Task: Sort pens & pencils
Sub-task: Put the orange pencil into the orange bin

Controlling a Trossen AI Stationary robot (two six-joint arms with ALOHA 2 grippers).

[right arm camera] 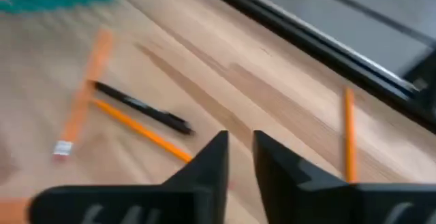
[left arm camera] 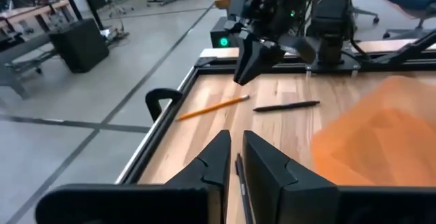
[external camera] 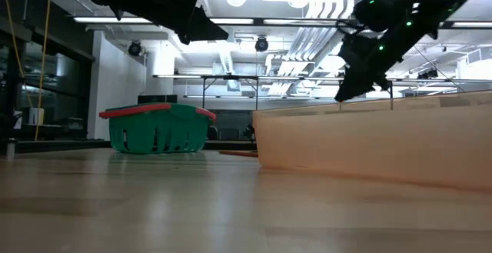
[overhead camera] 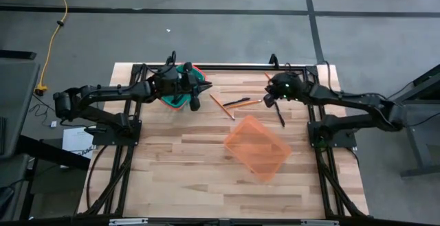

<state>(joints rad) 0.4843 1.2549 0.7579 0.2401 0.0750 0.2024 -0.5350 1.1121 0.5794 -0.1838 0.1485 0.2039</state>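
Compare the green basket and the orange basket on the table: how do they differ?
The green basket sits at the far left under the left arm; the orange basket lies mid-table, clear of both arms. The green basket has a red rim and slotted walls; the orange basket is translucent, plain-walled and set diagonally. Both stand upright on the wooden table.

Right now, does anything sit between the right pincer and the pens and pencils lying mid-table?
Nothing visible does. The right pincer hangs over bare wood, and the black pen and pencil lie unobstructed ahead.
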